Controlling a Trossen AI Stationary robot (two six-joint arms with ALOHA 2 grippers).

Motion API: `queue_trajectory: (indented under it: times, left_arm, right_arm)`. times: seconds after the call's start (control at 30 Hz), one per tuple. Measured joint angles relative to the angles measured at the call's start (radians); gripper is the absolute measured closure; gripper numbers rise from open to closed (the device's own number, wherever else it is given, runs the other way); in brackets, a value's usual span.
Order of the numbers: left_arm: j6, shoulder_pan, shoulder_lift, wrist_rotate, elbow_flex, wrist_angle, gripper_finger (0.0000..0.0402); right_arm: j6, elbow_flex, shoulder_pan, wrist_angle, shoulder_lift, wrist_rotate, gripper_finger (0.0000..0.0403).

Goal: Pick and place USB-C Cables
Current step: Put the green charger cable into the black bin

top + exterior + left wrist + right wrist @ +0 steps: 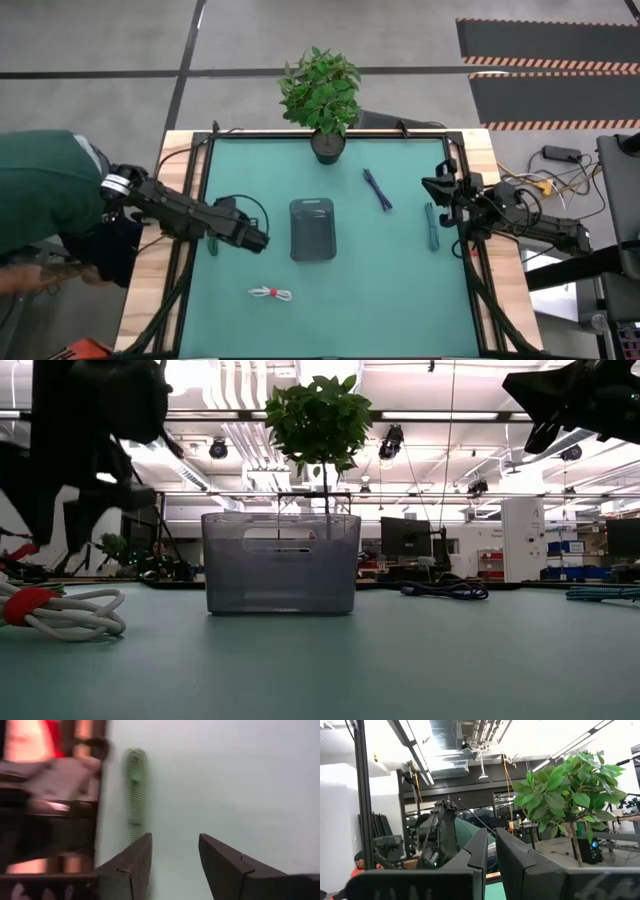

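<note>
Four cables on table; teal-green cable beside right end effector, long axis along right edge; fingers nearly together.

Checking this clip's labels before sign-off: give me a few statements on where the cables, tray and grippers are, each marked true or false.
1. The grey tray holds no cable. True.
2. The white cable lies beside the potted plant. False: it lies at the mat's near edge, on the far side of the tray from the plant.
3. The dark blue cable lies between the plant and the right gripper. True.
4. The left gripper grips the teal-green cable. False: its fingers are open and empty, just left of the tray; that cable lies by the right arm.
5. The right gripper is wide open. False: its fingers are nearly together, and it hangs above the table.
</note>
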Motion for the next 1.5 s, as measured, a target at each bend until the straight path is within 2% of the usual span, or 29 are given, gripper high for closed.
queue_trajectory:
  times: [0.1, 0.17, 0.43, 0.6, 0.77, 1.0, 1.2, 1.23, 1.5]
  left_arm:
    - [-0.028, 0.01, 0.017, 0.014, 0.015, -0.108, 0.0263]
    - [-0.049, 0.014, 0.019, 0.017, -0.008, -0.114, 0.0264]
    - [-0.086, 0.043, 0.022, 0.023, -0.153, -0.004, 0.0265]
    - [-0.077, 0.056, 0.039, -0.003, -0.142, 0.017, 0.0265]
    - [-0.04, 0.056, 0.079, 0.062, -0.151, 0.032, 0.0265]
    - [-0.042, 0.063, 0.171, 0.068, -0.147, 0.044, 0.0265]
    - [-0.053, 0.069, 0.242, 0.068, -0.144, 0.103, 0.0265]
    - [-0.069, 0.07, 0.247, 0.079, -0.145, 0.149, 0.0265]
    - [-0.066, 0.069, 0.227, 0.079, -0.182, 0.191, 0.0265]
  right_arm:
    - [0.007, 0.0, 0.0, 0.0, 0.0, 0.0, 0.0376]
    - [0.007, 0.0, 0.0, 0.0, 0.0, 0.0, 0.0376]
    - [-0.015, 0.0, 0.0, 0.001, 0.0, 0.0, 0.0376]
    - [-0.033, 0.0, 0.0, 0.004, -0.001, 0.0, 0.0376]
    - [-0.034, 0.0, 0.0, 0.004, -0.001, 0.0, 0.0376]
    - [-0.065, 0.0, 0.0, 0.006, -0.001, 0.001, 0.0376]
    - [-0.027, 0.0, 0.0, 0.005, -0.002, -0.002, 0.0376]
    - [-0.027, 0.0, 0.0, 0.005, -0.002, -0.002, 0.0376]
    - [-0.036, 0.0, 0.0, 0.011, -0.002, -0.002, 0.0376]
